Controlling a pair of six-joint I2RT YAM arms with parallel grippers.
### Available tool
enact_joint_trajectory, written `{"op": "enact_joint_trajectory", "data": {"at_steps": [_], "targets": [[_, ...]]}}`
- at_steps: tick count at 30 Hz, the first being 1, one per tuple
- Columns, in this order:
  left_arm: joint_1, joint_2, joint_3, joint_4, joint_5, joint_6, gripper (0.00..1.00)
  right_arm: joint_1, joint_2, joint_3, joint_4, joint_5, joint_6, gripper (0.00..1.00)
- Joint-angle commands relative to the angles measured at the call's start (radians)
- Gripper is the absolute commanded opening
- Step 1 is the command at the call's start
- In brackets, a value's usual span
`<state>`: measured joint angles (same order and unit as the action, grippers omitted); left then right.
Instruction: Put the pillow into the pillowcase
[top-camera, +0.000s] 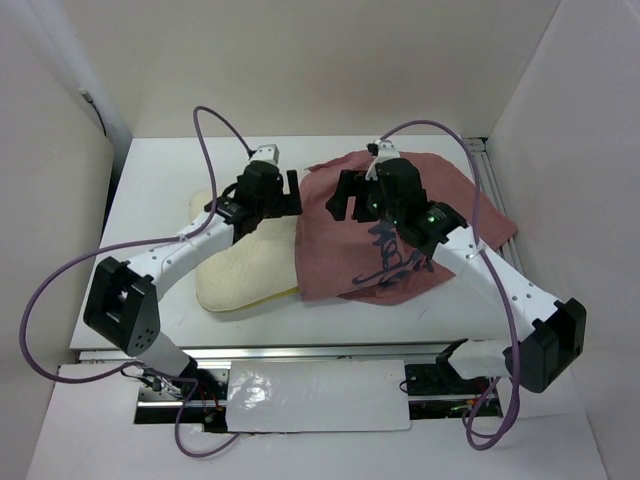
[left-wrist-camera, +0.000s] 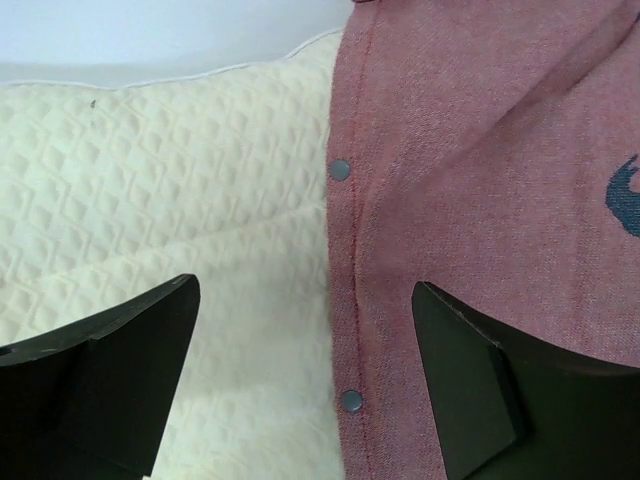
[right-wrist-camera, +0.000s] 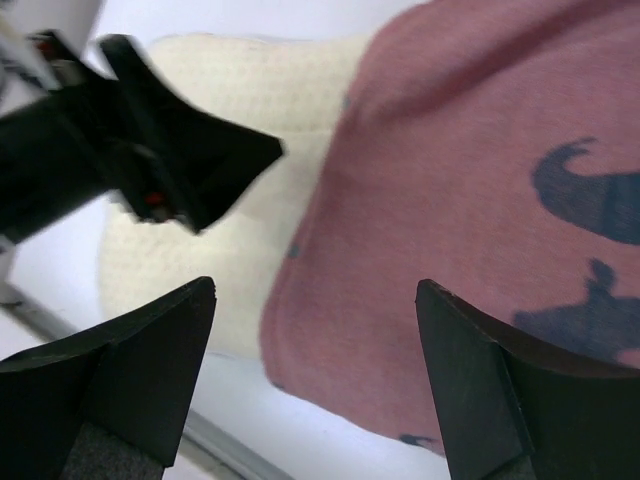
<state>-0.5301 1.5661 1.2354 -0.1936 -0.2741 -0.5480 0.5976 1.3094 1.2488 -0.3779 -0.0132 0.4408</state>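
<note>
The cream textured pillow (top-camera: 240, 275) lies at the table's left middle, and its right end is hidden under the pillowcase (top-camera: 400, 220). The pillowcase shows its dusty pink side with dark calligraphy marks. Its snap-lined edge (left-wrist-camera: 340, 169) lies over the pillow (left-wrist-camera: 180, 180). My left gripper (top-camera: 291, 194) is open and empty, and hovers above that edge (left-wrist-camera: 305, 330), one finger over the pillow and one over the pillowcase (left-wrist-camera: 480, 150). My right gripper (top-camera: 345, 200) is open and empty above the pillowcase (right-wrist-camera: 440, 200), near its left edge. The pillow (right-wrist-camera: 250, 130) and the left gripper (right-wrist-camera: 170, 150) show in the right wrist view.
White walls close in the table (top-camera: 150, 200) on the left, back and right. Purple cables (top-camera: 215, 125) arch over both arms. A metal rail (top-camera: 300, 352) runs along the near edge, and another (top-camera: 495, 190) stands at the back right.
</note>
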Motion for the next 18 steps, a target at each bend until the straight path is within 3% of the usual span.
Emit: {"op": "enact_joint_trajectory", "data": {"at_steps": [1, 5, 8, 11, 14, 18], "targets": [[0.009, -0.067, -0.032, -0.04, -0.004, 0.007, 1.0, 0.004, -0.022, -0.038, -0.035, 0.152, -0.051, 0.88], [0.093, -0.103, -0.056, -0.015, 0.024, -0.026, 1.0, -0.005, 0.097, 0.12, -0.056, 0.206, -0.181, 0.85], [0.131, -0.057, 0.024, -0.041, 0.038, -0.044, 1.0, -0.015, 0.253, 0.251, -0.056, 0.219, -0.286, 0.85], [0.192, 0.104, 0.198, -0.086, 0.131, 0.0, 1.0, -0.038, 0.466, 0.461, -0.056, 0.127, -0.486, 0.85], [0.206, 0.225, 0.302, -0.107, 0.203, 0.055, 1.0, -0.08, 0.606, 0.608, -0.093, 0.087, -0.559, 0.85], [0.197, 0.383, 0.394, -0.104, 0.254, 0.17, 1.0, -0.146, 0.832, 0.947, -0.174, -0.037, -0.626, 0.85]]}}
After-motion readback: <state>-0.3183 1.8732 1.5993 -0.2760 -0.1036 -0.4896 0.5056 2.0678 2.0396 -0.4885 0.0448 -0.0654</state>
